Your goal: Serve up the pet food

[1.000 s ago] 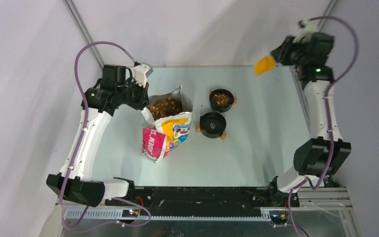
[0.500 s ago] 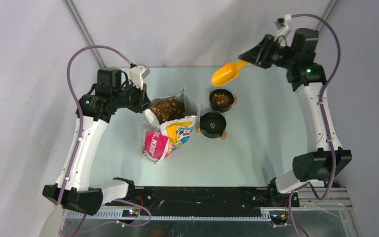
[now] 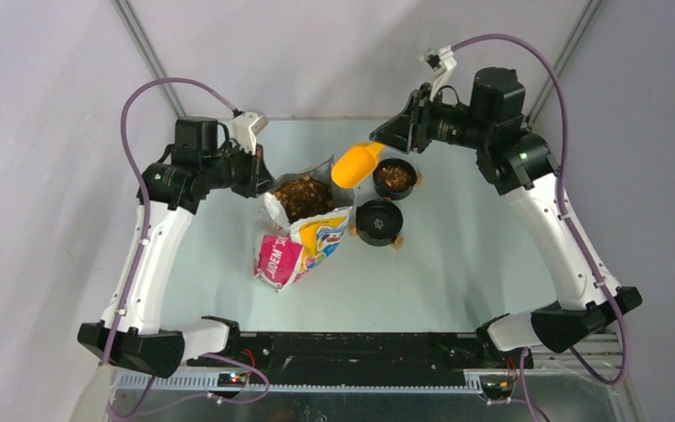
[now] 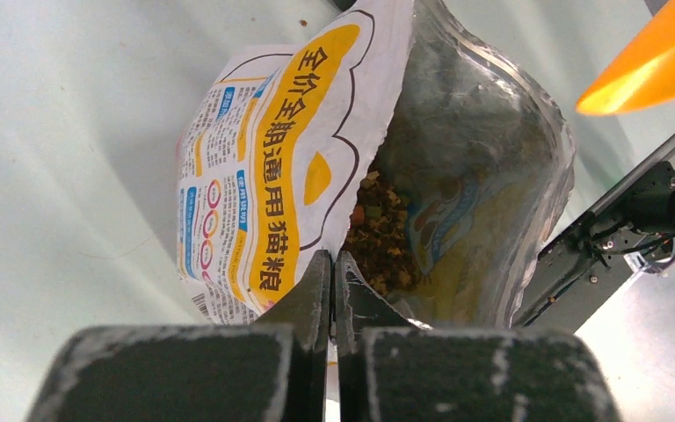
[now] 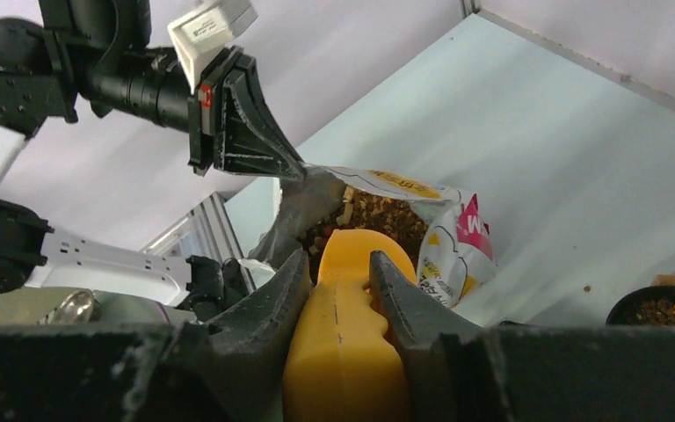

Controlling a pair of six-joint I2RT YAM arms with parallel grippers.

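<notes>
We are at the scooping step: our left gripper [image 4: 327, 264] is pinched shut on the rim of the bag [image 3: 301, 242], propping it open, and the kibble [image 3: 300, 195] lies heaped inside, with some also in the far bowl [image 3: 395, 177]. Our right gripper [image 5: 338, 272] is clamped on the scoop [image 3: 356, 163], which is on its way to the bag's mouth, still well above it and mostly to its right. Next, we judge, the scoop must dip into the pile, then travel level to the near bowl [image 3: 379, 221], which looks unfilled.
</notes>
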